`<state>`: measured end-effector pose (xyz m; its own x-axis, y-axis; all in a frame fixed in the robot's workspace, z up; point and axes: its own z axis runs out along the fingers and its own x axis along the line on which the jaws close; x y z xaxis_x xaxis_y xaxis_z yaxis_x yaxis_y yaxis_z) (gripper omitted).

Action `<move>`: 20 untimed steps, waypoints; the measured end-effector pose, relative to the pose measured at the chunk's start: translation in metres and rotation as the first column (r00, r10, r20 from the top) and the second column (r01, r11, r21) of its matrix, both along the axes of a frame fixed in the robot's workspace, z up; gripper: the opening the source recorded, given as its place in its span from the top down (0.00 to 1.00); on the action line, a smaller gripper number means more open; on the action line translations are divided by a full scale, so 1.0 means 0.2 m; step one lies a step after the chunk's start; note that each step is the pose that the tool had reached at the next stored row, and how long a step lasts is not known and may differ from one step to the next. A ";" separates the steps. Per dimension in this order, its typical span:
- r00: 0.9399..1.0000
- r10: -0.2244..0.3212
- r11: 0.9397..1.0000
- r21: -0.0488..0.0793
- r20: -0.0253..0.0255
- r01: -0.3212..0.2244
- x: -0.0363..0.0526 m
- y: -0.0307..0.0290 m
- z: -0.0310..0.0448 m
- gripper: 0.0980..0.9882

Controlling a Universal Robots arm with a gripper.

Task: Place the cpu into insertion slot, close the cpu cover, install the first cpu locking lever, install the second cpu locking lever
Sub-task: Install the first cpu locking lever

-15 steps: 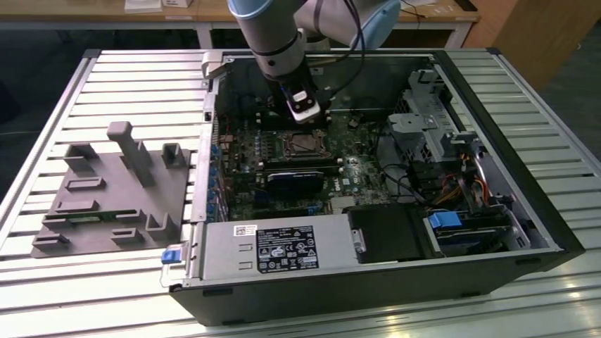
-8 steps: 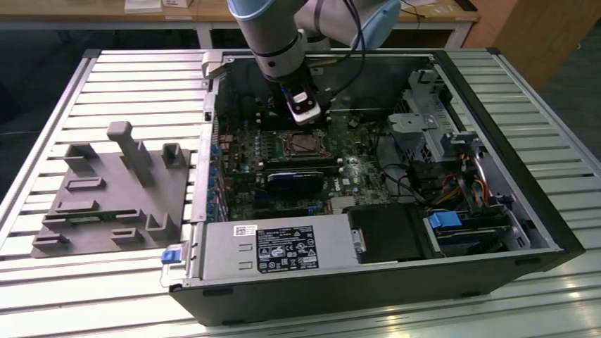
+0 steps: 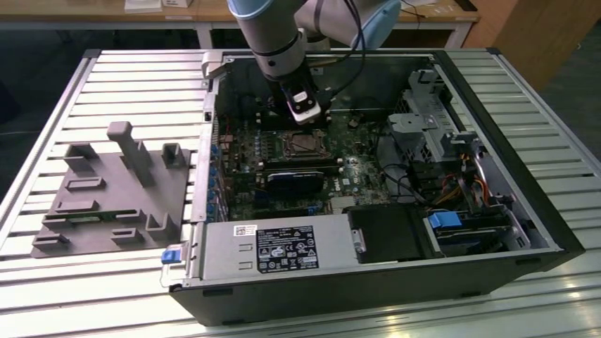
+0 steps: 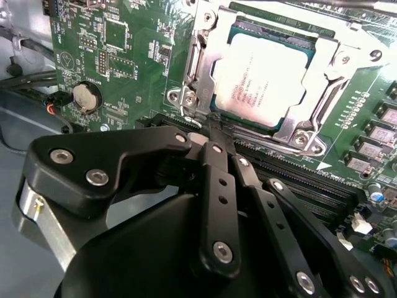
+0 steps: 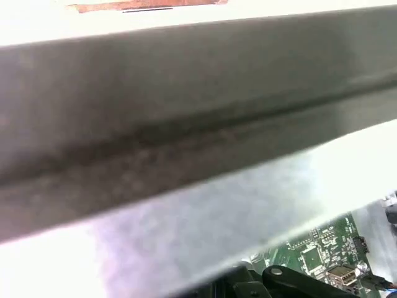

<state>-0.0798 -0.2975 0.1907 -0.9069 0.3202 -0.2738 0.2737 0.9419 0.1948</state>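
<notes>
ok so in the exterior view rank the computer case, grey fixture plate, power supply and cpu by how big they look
1. computer case
2. grey fixture plate
3. power supply, somewhat smaller than the plate
4. cpu, by far the smallest

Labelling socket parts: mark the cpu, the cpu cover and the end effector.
cpu (image 4: 260,81), second wrist view, middle of its silver top.
cpu cover (image 4: 196,62), second wrist view, frame bar beside the cpu.
end effector (image 4: 211,127), second wrist view, at its closed tips.
</notes>
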 end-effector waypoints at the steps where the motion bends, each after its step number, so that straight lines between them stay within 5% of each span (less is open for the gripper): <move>1: 1.000 0.000 1.000 0.000 0.000 0.000 0.000 0.000 0.007 1.00; 20: 1.000 0.000 1.000 0.000 0.000 0.000 0.000 0.000 0.220 1.00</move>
<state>-0.0798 -0.2975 0.2347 -0.9070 0.3202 -0.2736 0.2737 0.9418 0.1951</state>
